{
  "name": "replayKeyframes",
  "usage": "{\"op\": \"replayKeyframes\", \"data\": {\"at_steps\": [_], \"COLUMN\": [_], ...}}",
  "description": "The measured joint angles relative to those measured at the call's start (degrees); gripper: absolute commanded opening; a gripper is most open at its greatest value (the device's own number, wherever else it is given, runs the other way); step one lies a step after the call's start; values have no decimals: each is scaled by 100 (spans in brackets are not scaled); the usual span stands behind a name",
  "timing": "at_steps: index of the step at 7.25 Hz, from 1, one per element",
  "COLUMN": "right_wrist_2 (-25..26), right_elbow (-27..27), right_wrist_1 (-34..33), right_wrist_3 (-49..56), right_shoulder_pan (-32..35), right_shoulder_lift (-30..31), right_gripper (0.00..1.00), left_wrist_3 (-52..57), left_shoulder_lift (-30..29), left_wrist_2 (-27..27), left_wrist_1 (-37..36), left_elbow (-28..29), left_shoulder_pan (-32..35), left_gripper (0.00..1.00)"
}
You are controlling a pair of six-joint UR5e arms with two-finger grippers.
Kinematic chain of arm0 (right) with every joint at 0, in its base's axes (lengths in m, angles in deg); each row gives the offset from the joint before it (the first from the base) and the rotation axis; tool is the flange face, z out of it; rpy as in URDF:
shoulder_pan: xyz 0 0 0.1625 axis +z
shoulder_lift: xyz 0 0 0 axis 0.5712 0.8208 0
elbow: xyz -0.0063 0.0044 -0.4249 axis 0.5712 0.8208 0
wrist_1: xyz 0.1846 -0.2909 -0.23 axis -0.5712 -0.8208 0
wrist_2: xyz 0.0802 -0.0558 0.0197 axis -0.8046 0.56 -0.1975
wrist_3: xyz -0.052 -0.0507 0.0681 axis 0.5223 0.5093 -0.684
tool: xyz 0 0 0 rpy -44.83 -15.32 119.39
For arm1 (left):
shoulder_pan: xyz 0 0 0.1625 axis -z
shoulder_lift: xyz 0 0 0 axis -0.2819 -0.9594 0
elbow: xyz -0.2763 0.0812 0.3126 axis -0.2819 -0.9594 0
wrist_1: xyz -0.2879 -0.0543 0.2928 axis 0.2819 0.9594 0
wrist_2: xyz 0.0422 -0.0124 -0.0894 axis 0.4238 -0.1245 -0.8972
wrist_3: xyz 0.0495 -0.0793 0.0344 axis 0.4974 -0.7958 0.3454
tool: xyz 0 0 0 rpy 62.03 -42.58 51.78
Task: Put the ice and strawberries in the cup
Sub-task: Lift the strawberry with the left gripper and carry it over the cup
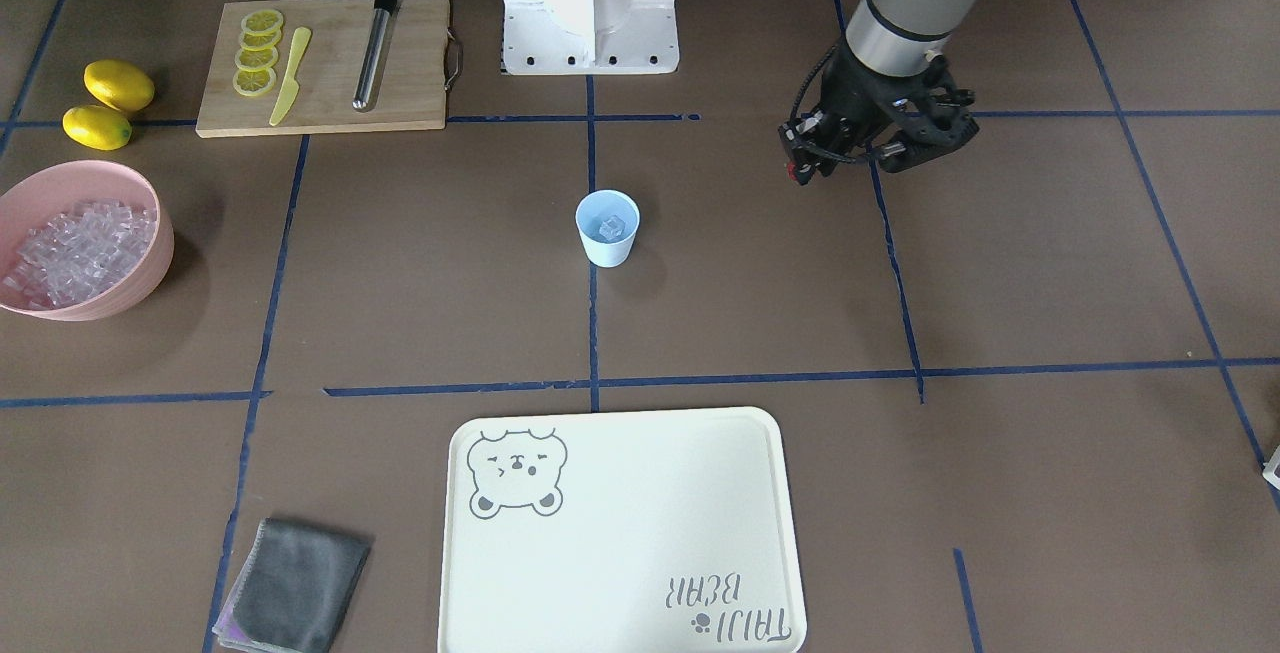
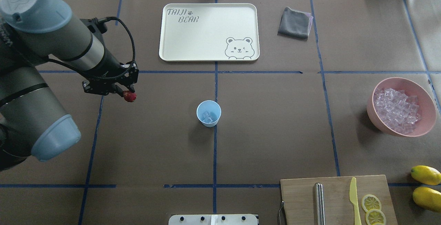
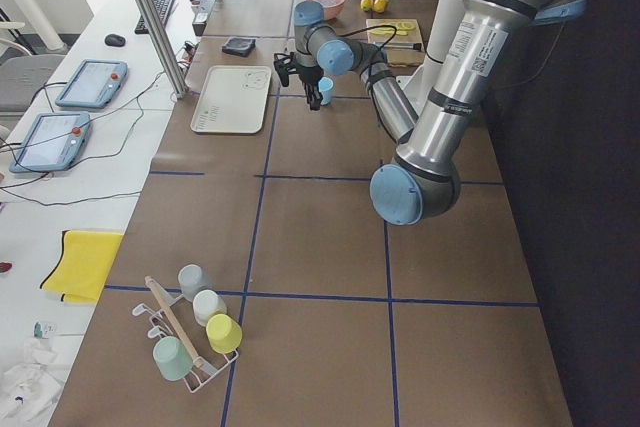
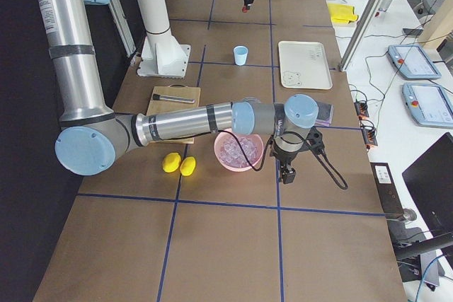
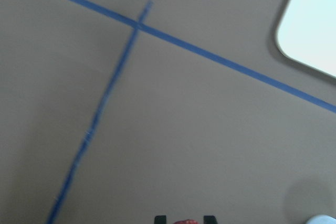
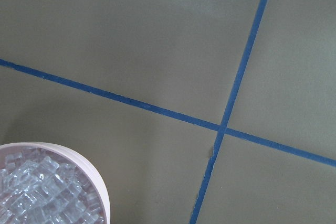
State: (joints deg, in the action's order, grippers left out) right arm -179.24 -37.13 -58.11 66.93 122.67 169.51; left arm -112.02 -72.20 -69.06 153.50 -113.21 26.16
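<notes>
**Already iced, the cup (image 2: 208,113) stands mid-table; one strawberry (image 2: 130,96) hangs in the left gripper (image 2: 126,92)**

Small, dark red and roughly heart-shaped, the single strawberry is pinched between the left gripper's fingers. It is held above the brown paper-covered table (image 2: 275,132), well to the side of the cup. There is one pale blue cup: smooth plastic, round and slightly tapered, upright on a blue tape line near the table's centre. Clear, faintly whitish ice (image 2: 207,116) lies in its bottom (too few pixels to count the cubes). A heap of the same cubes fills the one pink bowl (image 2: 371,110), which is round and matte.

The right gripper (image 4: 287,175) hangs above the table just beside that bowl. Whether its jaws are wide or narrow cannot be told.

Elsewhere there are two glossy yellow lemons (image 1: 119,85). One wooden cutting board (image 1: 410,83) carries four lemon slices (image 1: 259,53), one yellow plastic knife (image 1: 290,76) and one metal rod (image 1: 370,53) with a black cap. One cream tray (image 1: 620,533) bears a bear print, and one folded grey cloth (image 1: 295,600) lies near it.
</notes>
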Motion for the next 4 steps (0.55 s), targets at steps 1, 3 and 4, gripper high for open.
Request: {"op": "replayKeyframes", "data": {"at_steps": [1,3,4], "right_wrist_2": [-7,-18,-56], "right_elbow": [38,230,302], "right_wrist_1": [24,218,264], "right_wrist_3": [-15,-37,-47], "right_shoulder_pan": [10,14,17], "right_shoulder_lift": [20,57,68], "right_gripper": [100,100,100], "left_wrist_3": [-75,-113,-118], "left_shoulder_lift": [-317,-871,-994], "left_wrist_2": [229,534,669], "left_wrist_1": [-5,-7,-7], "left_elbow": [242,747,856], "left_shoulder_pan": [-190,-393,-526], "left_gripper": [0,0,0]}}
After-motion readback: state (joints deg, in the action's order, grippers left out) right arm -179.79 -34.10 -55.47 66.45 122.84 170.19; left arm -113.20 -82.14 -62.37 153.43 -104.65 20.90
